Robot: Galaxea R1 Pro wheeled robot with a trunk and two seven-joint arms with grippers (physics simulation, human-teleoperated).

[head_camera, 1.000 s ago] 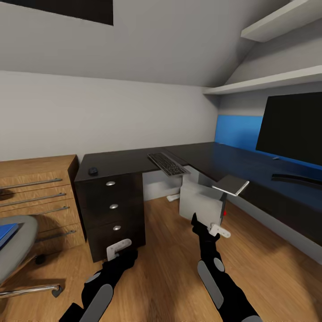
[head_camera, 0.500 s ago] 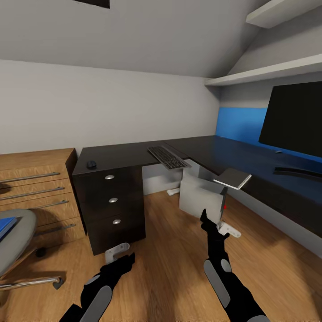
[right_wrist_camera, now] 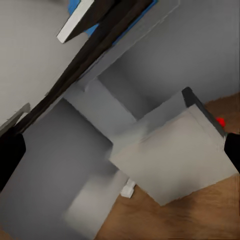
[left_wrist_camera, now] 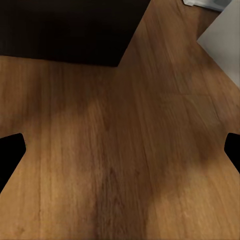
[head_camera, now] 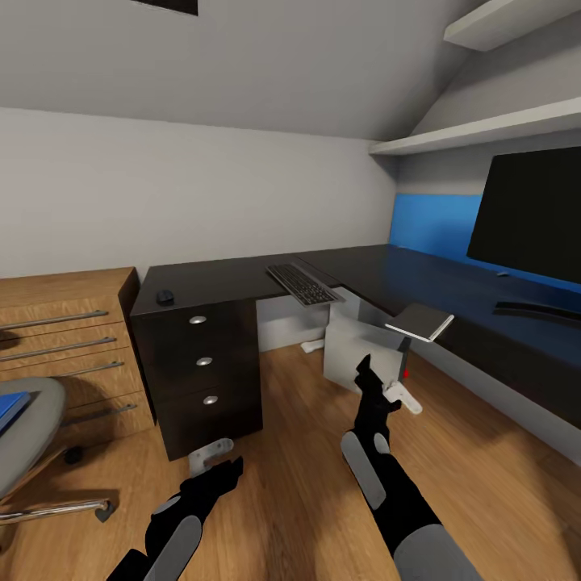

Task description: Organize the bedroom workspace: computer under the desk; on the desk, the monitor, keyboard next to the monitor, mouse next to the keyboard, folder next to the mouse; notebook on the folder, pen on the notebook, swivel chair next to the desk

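The black L-shaped desk carries the keyboard at its inner corner and the mouse above the drawers. The monitor stands on the desk's right wing. The grey notebook overhangs the desk's front edge. Under it sits the light grey computer, which also shows as the computer in the right wrist view. At the far left, the swivel chair holds the blue folder. My right gripper is open in front of the computer. My left gripper is open, low by the drawers. The pen cannot be made out.
A light wooden drawer cabinet stands left of the desk. A blue wall panel and white shelves sit behind and above the desk's right wing. Wooden floor lies under my left gripper.
The camera moved a little closer to the desk at first. My right arm has since risen and swung slightly left toward the computer. The left arm is nearly still.
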